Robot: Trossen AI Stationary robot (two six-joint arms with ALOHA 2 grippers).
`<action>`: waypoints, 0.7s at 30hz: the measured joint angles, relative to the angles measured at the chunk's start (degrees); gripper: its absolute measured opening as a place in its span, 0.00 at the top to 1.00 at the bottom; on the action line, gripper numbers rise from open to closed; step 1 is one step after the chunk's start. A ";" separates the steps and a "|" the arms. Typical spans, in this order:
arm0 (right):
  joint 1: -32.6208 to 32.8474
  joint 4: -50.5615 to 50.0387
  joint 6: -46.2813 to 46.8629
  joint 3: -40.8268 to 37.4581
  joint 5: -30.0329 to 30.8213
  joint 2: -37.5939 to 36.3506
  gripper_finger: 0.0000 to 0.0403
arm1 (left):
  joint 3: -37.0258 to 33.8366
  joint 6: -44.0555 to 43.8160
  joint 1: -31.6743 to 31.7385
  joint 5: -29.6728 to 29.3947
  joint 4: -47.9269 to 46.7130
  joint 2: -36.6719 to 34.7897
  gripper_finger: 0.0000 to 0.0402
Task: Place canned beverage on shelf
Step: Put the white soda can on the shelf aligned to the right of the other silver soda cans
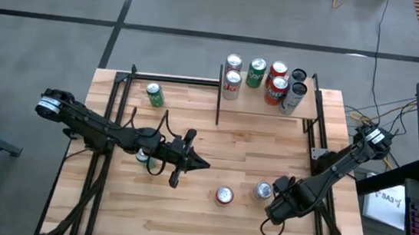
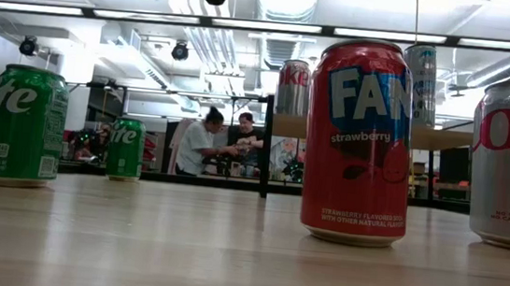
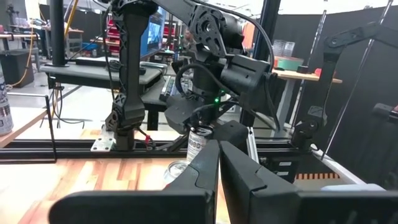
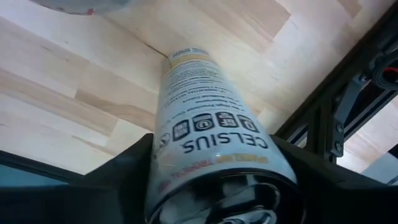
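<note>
Celsius can [image 4: 208, 134] sits between the right gripper's [image 4: 211, 180] two dark fingers, which flank its sides closely; whether they press on it cannot be told. In the high view this white can [image 1: 263, 190] is hidden under the right gripper [image 1: 277, 200], near the table's right front area. A red Fanta strawberry can [image 1: 224, 195] stands just beside a Diet Coke can, on the side away from the right arm. The shelf [image 1: 310, 112] lies well beyond the right gripper, at the far edge, carrying several upright cans. The left gripper [image 1: 190, 162] rests mid-table with fingers together, holding nothing, well apart from the Celsius can.
</note>
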 joint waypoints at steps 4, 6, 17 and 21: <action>-0.10 -0.15 0.06 0.11 -0.36 0.16 0.41 | 0.00 0.43 0.00 0.00 -0.08 0.00 1.00; -0.08 -0.61 0.83 0.05 -0.34 -0.21 0.41 | 0.00 0.43 0.00 0.00 -0.16 0.00 1.00; -0.13 -13.65 4.03 2.19 6.15 -5.08 0.41 | 0.00 5.77 0.00 -0.02 -0.18 0.00 1.00; -1.16 -16.07 3.51 5.52 14.22 -6.98 0.41 | 0.00 9.17 0.00 -0.12 -0.19 0.00 1.00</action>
